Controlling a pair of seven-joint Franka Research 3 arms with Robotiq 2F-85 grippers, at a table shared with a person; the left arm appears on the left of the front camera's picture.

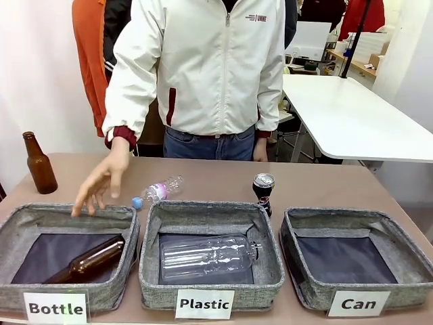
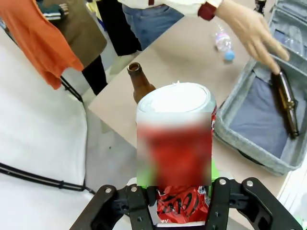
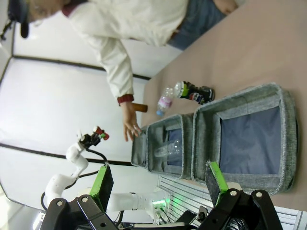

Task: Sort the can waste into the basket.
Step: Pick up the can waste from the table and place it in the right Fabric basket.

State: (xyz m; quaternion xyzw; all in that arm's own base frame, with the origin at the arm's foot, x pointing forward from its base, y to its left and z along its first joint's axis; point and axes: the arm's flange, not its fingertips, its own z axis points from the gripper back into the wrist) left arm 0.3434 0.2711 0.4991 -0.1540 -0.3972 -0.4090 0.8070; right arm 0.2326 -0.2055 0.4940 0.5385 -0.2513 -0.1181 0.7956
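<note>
My left gripper (image 2: 177, 176) is shut on the red can (image 2: 175, 143), held upright with its pale top facing the camera, off the table's left end. The dark can with a silver top (image 1: 263, 190) stands on the table behind the middle bin, and lies sideways in the right wrist view as the dark can (image 3: 194, 92). The grey "Can" basket (image 1: 406, 290) sits at the front right with only its dark bottom showing inside. My right gripper (image 3: 158, 186) hangs open above and in front of the basket (image 3: 288, 143), nothing between its green pads.
A person's hand (image 1: 101, 183) hovers over the "Bottle" bin (image 1: 13, 227), which holds a brown bottle (image 1: 91, 259). The "Plastic" bin (image 1: 152, 271) holds a clear bottle (image 1: 206, 256). Another brown bottle (image 1: 39, 164) stands far left, and a small plastic bottle (image 1: 159, 191) lies mid-table.
</note>
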